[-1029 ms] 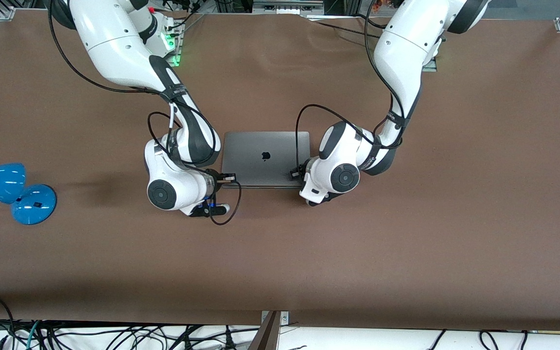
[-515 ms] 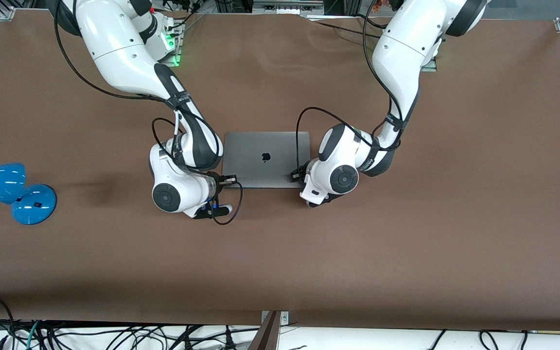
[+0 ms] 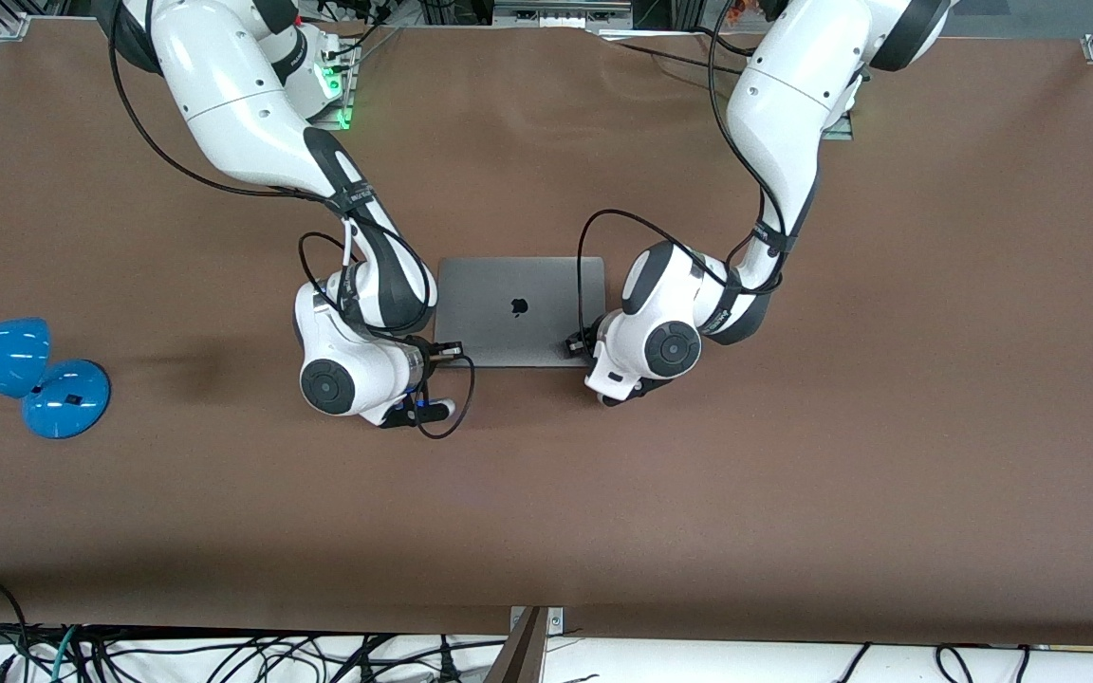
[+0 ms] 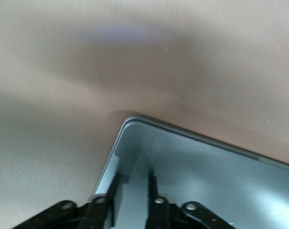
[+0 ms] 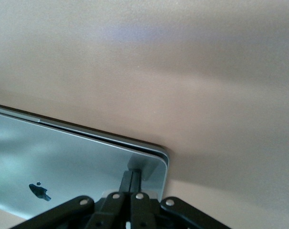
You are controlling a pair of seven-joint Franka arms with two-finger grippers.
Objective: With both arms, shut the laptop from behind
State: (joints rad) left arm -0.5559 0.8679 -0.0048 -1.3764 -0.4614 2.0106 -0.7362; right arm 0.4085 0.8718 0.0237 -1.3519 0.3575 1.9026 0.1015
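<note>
The grey laptop (image 3: 499, 285) lies in the middle of the table with its lid down flat and the dark logo facing up. My left gripper (image 3: 573, 343) rests on the lid's corner nearest the front camera at the left arm's end. In the left wrist view its fingertips (image 4: 133, 174) stand a little apart on the lid (image 4: 197, 171), with nothing between them. My right gripper (image 3: 447, 349) rests on the matching corner at the right arm's end. In the right wrist view it (image 5: 131, 174) is shut, tips on the lid (image 5: 63, 157).
A blue desk lamp (image 3: 25, 375) lies on the brown table (image 3: 793, 474) at the right arm's end, well apart from the laptop. Black cables loop from both wrists beside the laptop.
The right arm's wrist has shifted slightly toward the laptop. The left arm and the laptop's lid look unchanged.
</note>
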